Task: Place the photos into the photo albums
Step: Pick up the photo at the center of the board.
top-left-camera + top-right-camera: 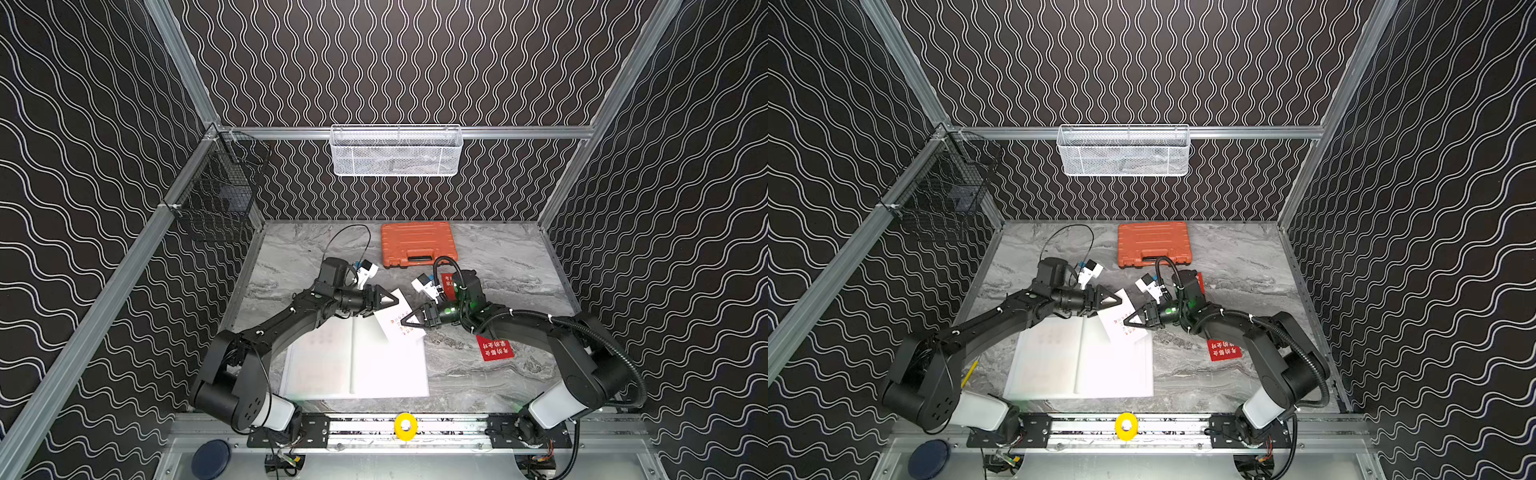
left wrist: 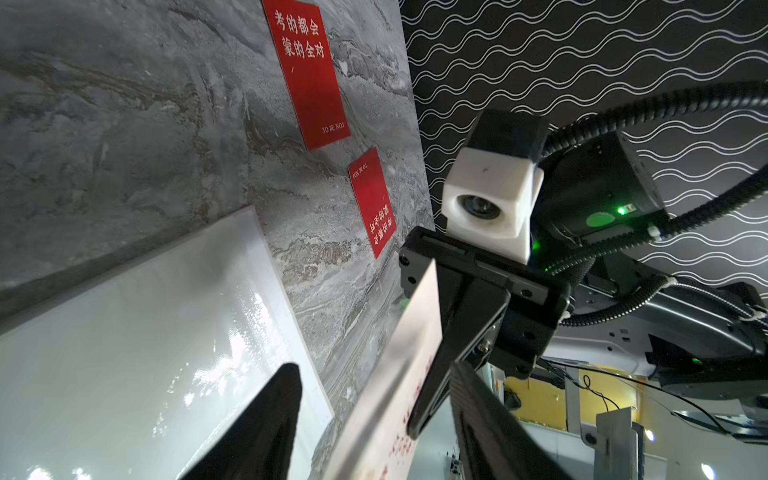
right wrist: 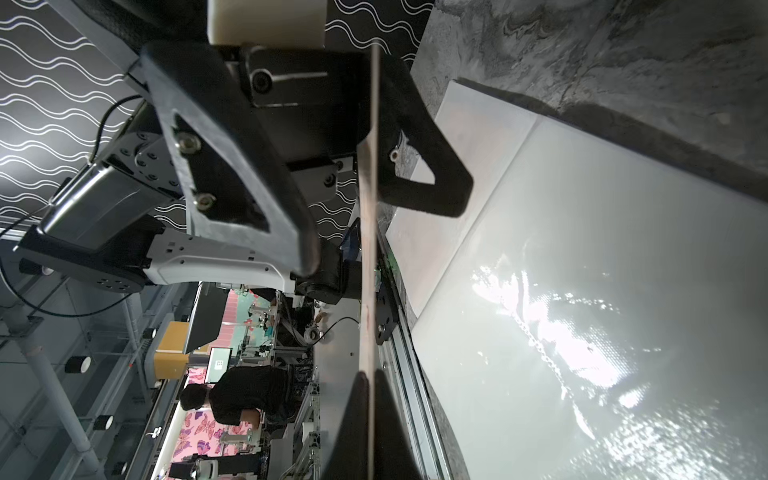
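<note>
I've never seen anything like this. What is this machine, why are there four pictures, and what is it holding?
These are two black robot arms mounted at the near edge of a marble table. Two pictures look down from a pair of cameras overhead. The other two come from a small camera on each arm's wrist, so they look tilted.

On the table lie an open white book, two red cards by the right arm, and an orange case.

The right gripper is shut on a cream card, holding it in the air over the book's far corner. The left gripper is open, with a finger on either side of the same card.
</note>
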Controlling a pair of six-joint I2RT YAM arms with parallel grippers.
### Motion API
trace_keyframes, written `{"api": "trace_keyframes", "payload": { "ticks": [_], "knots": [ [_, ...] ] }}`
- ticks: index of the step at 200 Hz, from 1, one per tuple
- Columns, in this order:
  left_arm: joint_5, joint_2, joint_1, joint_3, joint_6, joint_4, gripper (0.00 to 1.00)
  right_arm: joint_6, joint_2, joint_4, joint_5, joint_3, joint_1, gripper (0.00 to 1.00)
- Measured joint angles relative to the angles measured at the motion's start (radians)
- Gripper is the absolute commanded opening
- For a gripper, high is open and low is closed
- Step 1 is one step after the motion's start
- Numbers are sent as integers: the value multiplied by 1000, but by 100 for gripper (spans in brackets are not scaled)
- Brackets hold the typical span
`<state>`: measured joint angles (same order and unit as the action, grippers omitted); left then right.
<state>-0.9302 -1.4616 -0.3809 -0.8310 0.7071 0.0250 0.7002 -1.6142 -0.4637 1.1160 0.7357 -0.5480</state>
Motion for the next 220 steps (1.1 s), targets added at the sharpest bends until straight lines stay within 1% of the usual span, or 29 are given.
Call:
{"api": "trace_keyframes", "payload": {
  "ticks": [30, 118, 161, 172, 198, 211, 220],
  "knots": [
    [-22, 0, 2, -14, -8, -13, 42, 11, -23, -20, 4, 1, 0, 0],
    [-25, 2, 3, -26, -80, -95, 16, 14, -44, -28, 27, 17, 18, 0],
    [-31, -13, 3, -25, -81, -81, 0, 21, -50, -27, 26, 22, 18, 0],
    [-36, -16, 3, -21, -73, -62, 0, 24, -50, -27, 26, 24, 18, 9],
    [-42, -21, 7, -8, -44, -29, 0, 40, -50, -27, 26, 35, 19, 36],
    [-43, -21, 12, 2, -23, -3, 0, 40, -50, -32, 26, 39, 22, 45],
    [-46, -21, 20, 14, -2, 18, 0, 45, -50, -35, 26, 39, 26, 49]
  ]
}}
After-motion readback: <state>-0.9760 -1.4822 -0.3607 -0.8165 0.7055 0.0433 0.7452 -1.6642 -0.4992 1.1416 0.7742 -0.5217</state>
